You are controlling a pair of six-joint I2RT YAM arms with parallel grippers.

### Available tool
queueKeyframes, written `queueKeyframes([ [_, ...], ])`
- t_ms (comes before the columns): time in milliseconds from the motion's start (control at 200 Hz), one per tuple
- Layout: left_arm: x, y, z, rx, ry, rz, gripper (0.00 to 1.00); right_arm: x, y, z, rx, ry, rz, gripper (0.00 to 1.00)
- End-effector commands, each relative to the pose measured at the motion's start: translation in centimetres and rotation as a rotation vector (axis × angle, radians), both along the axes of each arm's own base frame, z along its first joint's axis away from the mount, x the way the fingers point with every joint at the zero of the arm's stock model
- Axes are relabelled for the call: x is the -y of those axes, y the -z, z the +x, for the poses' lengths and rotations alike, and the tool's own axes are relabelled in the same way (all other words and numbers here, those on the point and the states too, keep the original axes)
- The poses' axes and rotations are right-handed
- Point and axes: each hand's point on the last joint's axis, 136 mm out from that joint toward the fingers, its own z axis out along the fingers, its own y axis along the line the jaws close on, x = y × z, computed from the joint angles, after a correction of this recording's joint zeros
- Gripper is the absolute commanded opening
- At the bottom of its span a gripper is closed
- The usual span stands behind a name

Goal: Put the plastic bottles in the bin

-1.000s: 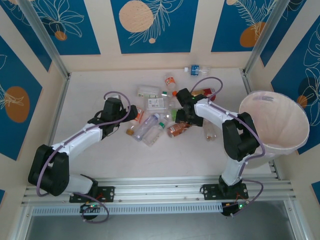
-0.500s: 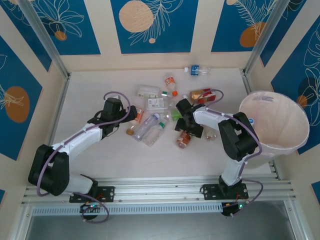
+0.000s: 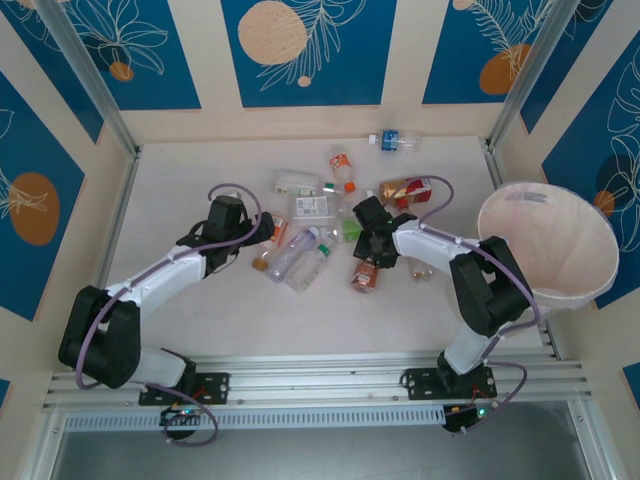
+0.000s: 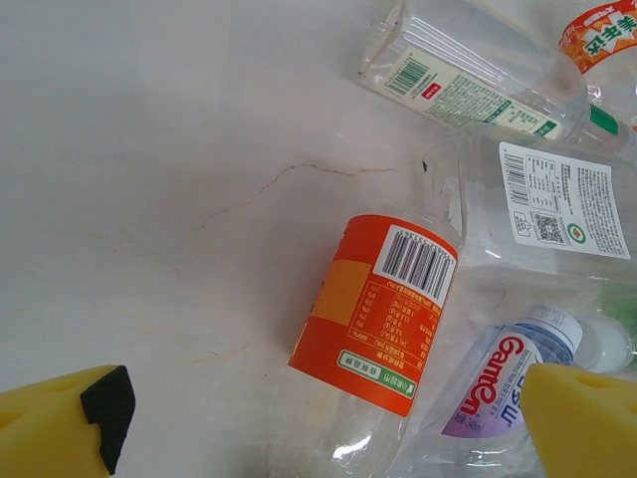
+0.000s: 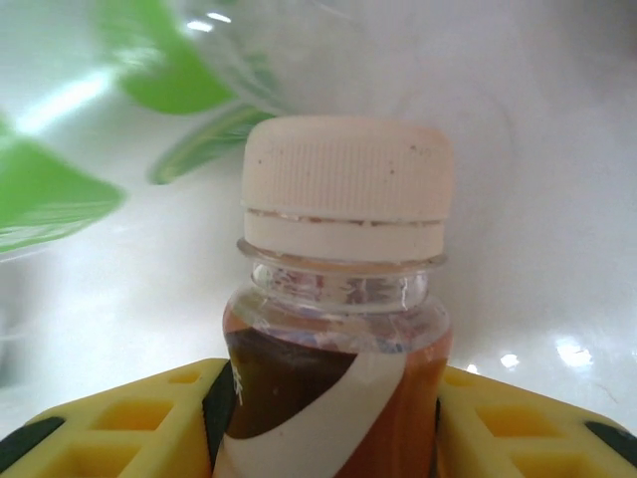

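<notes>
Where the right gripper (image 5: 333,423) sits, its yellow fingers (image 5: 119,423) press both sides of a brown-and-orange-labelled bottle (image 5: 338,329). It is clamped just below the neck, with the cream cap pointing away from the wrist. Blurred green plastic lies just beyond the cap. From above, this gripper and its bottle are low over the worktop (image 4: 149,149), well left of the bin (image 3: 600,275); cannot tell whether the bottle is lifted.

Left gripper (image 4: 323,408): spread as wide as it goes, holding nothing, farther left of the bin than the right one. Under it lies an orange-labelled bottle (image 4: 373,309), with a purple-labelled bottle (image 4: 488,388) just beside it.

The other plastic bottles (image 3: 310,215) are scattered on the worktop left of the bin, all apart from it. A red-labelled bottle (image 3: 405,188) lies nearest the bin's rim. A blue-capped bottle (image 3: 393,139) lies alone, to the bin's far-left.
</notes>
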Motion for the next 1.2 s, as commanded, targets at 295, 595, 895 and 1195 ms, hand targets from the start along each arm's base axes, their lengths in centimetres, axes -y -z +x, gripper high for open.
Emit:
queueKeyframes([
  [295, 0.5, -1.2, 0.8, 0.024, 0.016, -0.047, 1.00, -1.3, -9.8, 1.8, 0.351, -0.109, -0.056, 0.02],
  [595, 3.8, -4.5, 0.6, 0.186, 0.195, -0.200, 1.00, -3.4, -18.5, 1.5, 0.651, -0.273, 0.055, 0.00],
  [895, 4.4, -7.2, 0.0, 0.267, 0.251, -0.221, 1.00, -2.7, -25.9, 0.4, 0.837, -0.399, -0.009, 0.00],
  [1195, 4.7, -7.1, 0.4, 0.256, 0.249, -0.238, 1.00, 0.0, -32.2, -1.3, 0.991, -0.482, -0.195, 0.00],
])
